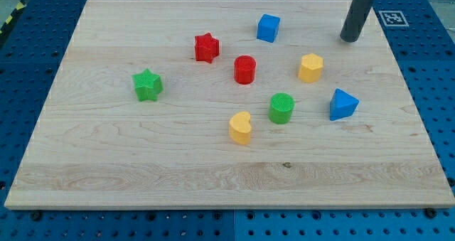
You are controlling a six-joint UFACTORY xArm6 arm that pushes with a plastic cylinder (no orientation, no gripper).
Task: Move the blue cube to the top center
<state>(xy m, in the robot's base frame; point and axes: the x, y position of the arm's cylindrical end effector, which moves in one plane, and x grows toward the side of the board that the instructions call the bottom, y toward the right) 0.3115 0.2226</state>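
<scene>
The blue cube [268,28] sits on the wooden board [106,163] near the view's top, a little right of centre. My tip [350,39] rests on the board at the view's top right, well to the right of the blue cube and apart from it. The rod rises out of the top of the view. No block touches the tip.
A red star [206,47], a red cylinder [244,69], a yellow hexagonal block [311,67], a green cylinder [281,107], a yellow block [241,127], a blue triangular block [343,104] and a green star [147,84] lie around the board. A blue pegboard [28,63] surrounds it.
</scene>
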